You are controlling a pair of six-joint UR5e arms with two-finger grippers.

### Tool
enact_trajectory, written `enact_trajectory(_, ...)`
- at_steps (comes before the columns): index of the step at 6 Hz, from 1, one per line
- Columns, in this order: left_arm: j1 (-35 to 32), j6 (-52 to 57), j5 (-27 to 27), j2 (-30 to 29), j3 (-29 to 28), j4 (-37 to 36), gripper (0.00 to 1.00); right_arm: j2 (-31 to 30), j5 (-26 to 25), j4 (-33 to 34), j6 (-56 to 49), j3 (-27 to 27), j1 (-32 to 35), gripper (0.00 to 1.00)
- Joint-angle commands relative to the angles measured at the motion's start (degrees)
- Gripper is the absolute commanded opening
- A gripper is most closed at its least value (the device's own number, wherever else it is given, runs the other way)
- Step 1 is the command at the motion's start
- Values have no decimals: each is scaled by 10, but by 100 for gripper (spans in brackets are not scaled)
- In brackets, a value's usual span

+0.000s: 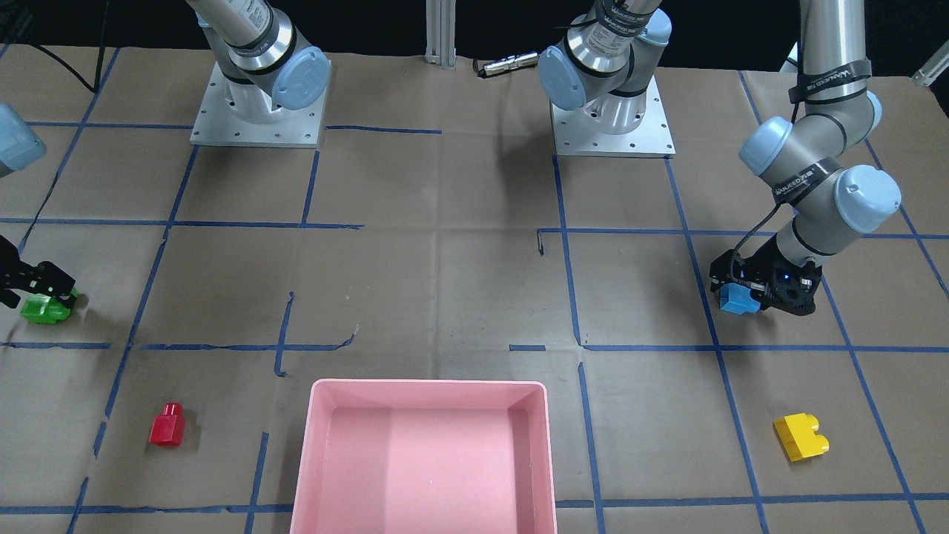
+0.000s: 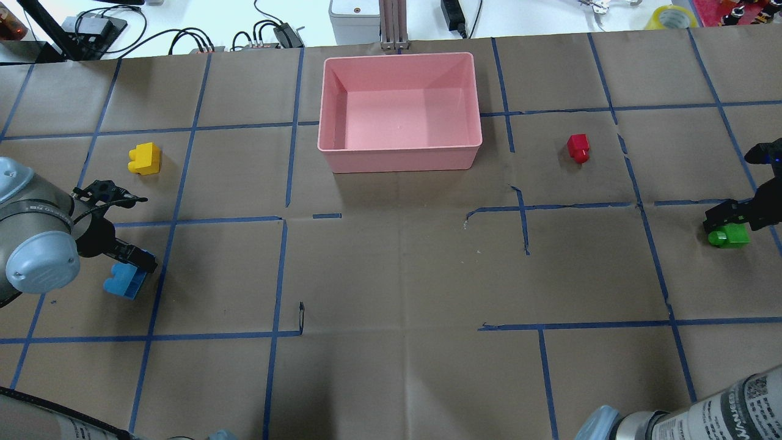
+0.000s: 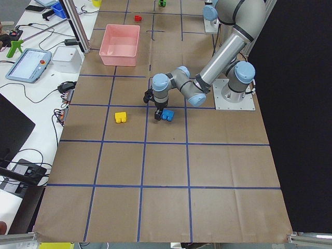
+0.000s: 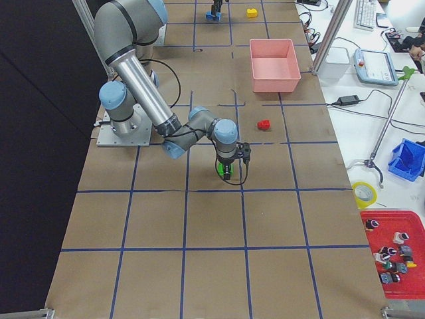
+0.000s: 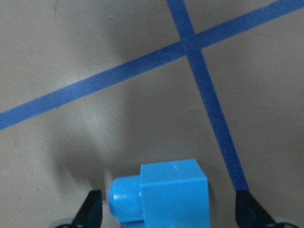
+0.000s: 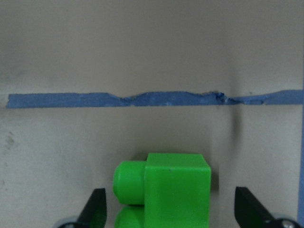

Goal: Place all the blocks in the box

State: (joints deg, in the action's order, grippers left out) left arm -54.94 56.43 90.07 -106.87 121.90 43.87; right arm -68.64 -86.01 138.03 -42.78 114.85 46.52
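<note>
Both wrist views cut the blocks off at the bottom edge, and only the dark fingertips showed. The left gripper (image 5: 168, 213) was released, jaws spread either side of the blue block (image 2: 124, 281) with a gap on each side. Only one of its studs was visible in the wrist view. In the overhead view the arm's wrist joint hid part of that gripper. The right gripper (image 6: 174, 211) was also released, straddling the green block (image 6: 171, 190) without touching it. The overhead and front views cropped its arm at the frame edge.

All four blocks lay on the table (image 2: 397, 275) outside the box (image 2: 400, 160). The yellow block (image 2: 145, 159) was near the left gripper. The red block (image 2: 578, 148) sat between the box and the green block, well apart from both.
</note>
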Motion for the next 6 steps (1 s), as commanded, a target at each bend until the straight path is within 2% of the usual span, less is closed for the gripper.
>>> enact_trajectory(1, 0, -4, 5, 0, 4, 0, 74, 0, -4, 0, 0, 5, 0, 86)
enact_trajectory(2, 0, -8, 6, 0, 4, 0, 57, -3, -11, -1, 0, 5, 0, 66)
enact_trajectory(3, 0, -10, 7, 0, 3, 1, 40, -5, -16, -7, 2, 5, 0, 35)
enact_trajectory(4, 0, -24, 9, 3, -2, 3, 19, -10, -16, -9, 2, 1, 1, 14)
enact_trajectory(5, -3, -28, 10, 16, -4, 6, 9, -21, -16, -18, 2, -2, 1, 7)
enact_trajectory(6, -9, -52, 8, 38, -35, 23, 7, -48, -16, -79, -3, -38, 1, 6)
